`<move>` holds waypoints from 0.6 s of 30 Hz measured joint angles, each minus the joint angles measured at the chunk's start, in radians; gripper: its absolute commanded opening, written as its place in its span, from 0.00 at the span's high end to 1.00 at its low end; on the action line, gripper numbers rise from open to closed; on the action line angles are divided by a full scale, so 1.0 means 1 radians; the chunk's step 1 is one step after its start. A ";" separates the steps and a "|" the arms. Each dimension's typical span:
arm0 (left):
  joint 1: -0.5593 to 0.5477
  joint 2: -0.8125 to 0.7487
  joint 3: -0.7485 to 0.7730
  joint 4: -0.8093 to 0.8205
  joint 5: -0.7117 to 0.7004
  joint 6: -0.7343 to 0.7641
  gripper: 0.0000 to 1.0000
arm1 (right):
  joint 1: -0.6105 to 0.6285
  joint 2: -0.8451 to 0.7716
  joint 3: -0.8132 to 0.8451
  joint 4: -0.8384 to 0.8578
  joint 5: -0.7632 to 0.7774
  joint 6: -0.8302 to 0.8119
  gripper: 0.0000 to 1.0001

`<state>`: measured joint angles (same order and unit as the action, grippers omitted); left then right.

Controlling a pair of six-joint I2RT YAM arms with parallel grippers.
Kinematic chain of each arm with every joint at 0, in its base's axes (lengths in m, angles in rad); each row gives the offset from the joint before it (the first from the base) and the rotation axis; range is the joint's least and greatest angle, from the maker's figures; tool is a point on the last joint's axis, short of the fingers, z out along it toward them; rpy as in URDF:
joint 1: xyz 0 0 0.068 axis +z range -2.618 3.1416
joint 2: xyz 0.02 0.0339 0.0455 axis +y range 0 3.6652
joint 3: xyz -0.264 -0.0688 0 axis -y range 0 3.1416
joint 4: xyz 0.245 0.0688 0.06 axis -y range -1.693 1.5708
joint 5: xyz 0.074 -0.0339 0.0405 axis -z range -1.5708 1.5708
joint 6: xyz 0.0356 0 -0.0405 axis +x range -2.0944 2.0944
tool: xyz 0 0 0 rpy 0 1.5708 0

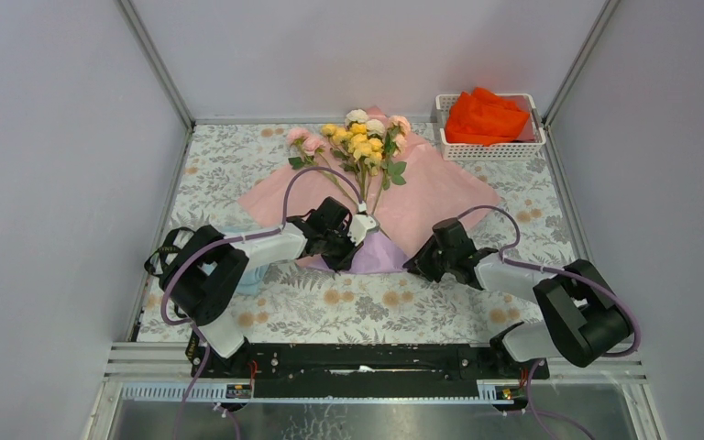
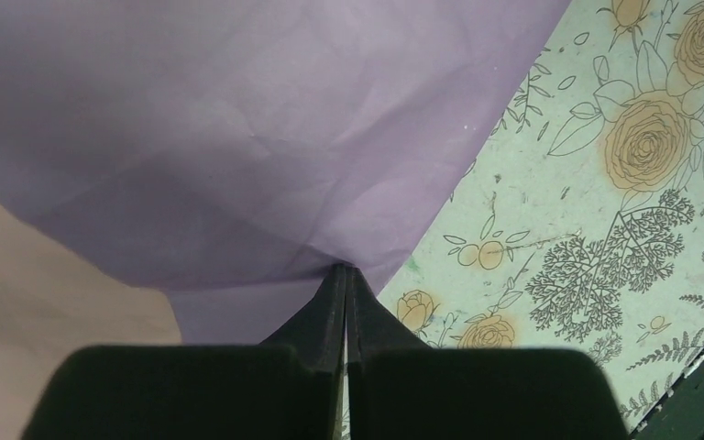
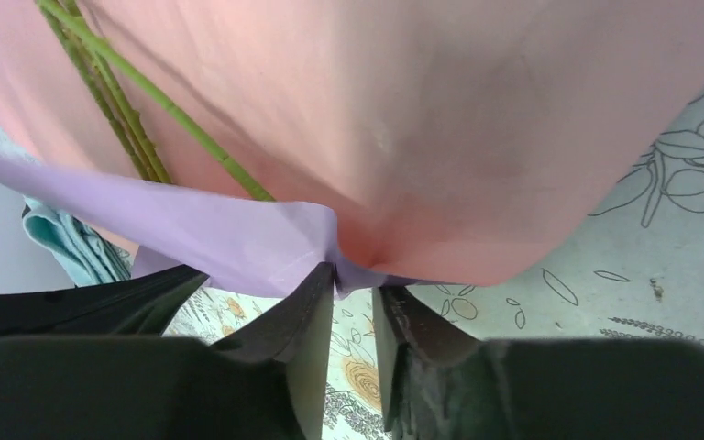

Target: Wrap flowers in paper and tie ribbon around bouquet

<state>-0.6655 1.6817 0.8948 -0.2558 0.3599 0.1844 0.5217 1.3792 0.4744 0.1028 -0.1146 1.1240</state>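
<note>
Two tools are set at the near edge of the paper [image 1: 440,188], which is spread pink face up on the tabletop [image 1: 367,307]. The flowers [image 1: 362,137] are laid on it, stems toward the arms. The left tool [image 2: 345,268] is clamped tight on the lilac fold. The right tool [image 3: 353,286] is partly parted, with the paper edge at its tips but not pinched. Sheet judged thin, floppy and easily creased; best taken by an edge or corner.

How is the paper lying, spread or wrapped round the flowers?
Mostly spread: the paper lies pink side up under the flowers; only its near corner is folded over, lilac, in the left gripper.
</note>
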 measured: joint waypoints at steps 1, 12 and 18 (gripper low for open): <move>0.000 0.000 0.000 -0.001 0.000 0.000 0.93 | 0.000 0.007 0.000 0.001 0.003 0.000 0.83; -0.131 -0.003 0.209 -0.119 -0.005 0.073 0.77 | 0.001 0.013 0.002 0.000 0.029 -0.047 0.97; -0.134 0.132 0.356 -0.088 -0.054 0.047 0.79 | 0.002 -0.029 0.005 -0.032 0.059 -0.084 0.72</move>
<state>-0.7998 1.8141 1.2503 -0.3435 0.3061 0.2314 0.5232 1.3499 0.4797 0.0708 -0.0559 1.0401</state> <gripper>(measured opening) 0.221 0.108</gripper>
